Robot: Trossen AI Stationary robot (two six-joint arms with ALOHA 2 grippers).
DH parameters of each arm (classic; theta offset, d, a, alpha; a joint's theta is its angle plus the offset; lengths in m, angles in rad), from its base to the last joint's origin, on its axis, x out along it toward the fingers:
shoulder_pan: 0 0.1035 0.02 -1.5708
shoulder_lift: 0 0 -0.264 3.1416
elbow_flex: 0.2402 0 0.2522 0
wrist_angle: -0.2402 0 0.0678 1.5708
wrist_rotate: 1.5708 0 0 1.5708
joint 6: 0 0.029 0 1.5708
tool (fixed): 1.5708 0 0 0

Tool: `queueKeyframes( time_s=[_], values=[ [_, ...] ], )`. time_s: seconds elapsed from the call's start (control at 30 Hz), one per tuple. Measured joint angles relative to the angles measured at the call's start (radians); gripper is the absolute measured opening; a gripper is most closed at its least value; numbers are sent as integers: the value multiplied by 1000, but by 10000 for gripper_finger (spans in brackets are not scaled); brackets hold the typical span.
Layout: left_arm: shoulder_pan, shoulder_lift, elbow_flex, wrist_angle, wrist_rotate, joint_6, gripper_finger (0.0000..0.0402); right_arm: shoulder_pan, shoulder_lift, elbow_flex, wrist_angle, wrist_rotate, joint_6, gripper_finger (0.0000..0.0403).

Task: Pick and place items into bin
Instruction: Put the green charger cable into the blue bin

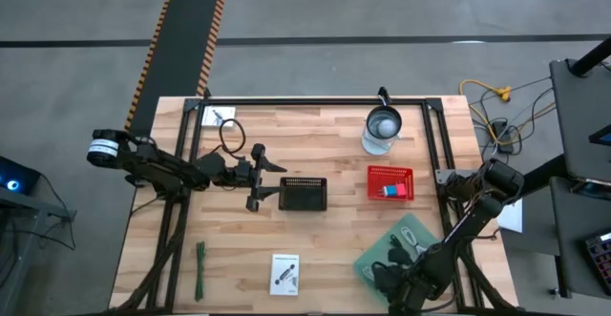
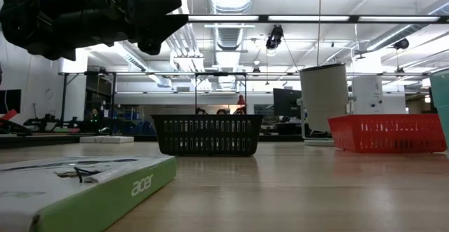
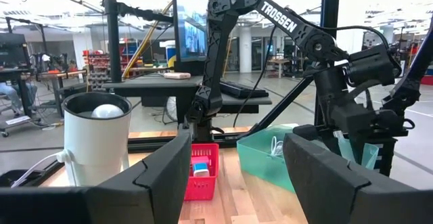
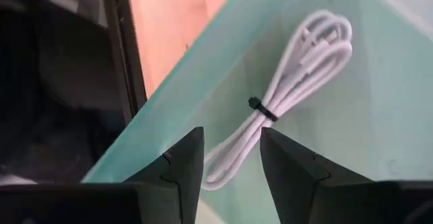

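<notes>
the right gripper (image 4: 231,158) hung over the green bin (image 1: 406,249) at the near right corner of the worktop (image 1: 334,154), its fingers (image 4: 181,166) parted a little on either side of the coiled white cable (image 4: 298,61). the cable lay on the bin's floor, tied at its middle with a dark band. whether the fingers touched it could not be told; nothing looked lifted. that pose suited either a fresh release or a reach into the bin.

the left gripper (image 1: 256,173) waited above the middle of the worktop, just left of the black basket (image 1: 304,193), fingers (image 3: 149,183) standing wide apart and holding nothing, clear of the right arm's work.

items lay spread out: a white card (image 1: 284,272) at the near edge, a green strip (image 1: 200,268) well to its left, and another card (image 1: 218,116) at the far left corner. a red basket (image 1: 390,182) with a small blue and white thing sat beside a white cylinder (image 1: 383,125).

the worktop was pale wood planks in a black frame. around it lay grey concrete floor, a hazard-striped ramp (image 1: 181,44), and beyond, a bright workshop with ceiling ducts.
</notes>
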Motion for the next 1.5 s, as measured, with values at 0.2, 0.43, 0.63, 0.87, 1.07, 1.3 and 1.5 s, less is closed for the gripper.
queueKeyframes(
  time_s=[0.2,0.43,0.63,0.87,1.07,1.3,1.5],
  values=[
    [0,0,0,0,0,5,219,-2,-5,0,-1,66,-196,125],
    [0,0,0,0,0,8,219,0,-41,0,4,282,-362,112],
    [0,0,0,1,0,7,219,-2,-70,-52,209,422,-552,109],
    [0,0,0,0,0,7,219,-7,-134,-201,565,412,-805,109],
    [0,0,0,1,0,6,219,-37,-217,-393,921,295,-953,105],
    [0,0,0,1,0,6,219,-127,-293,-593,1205,177,-1065,104],
    [0,0,0,-2,0,2,219,-222,-332,-696,1385,178,-1180,102]
  ],
)
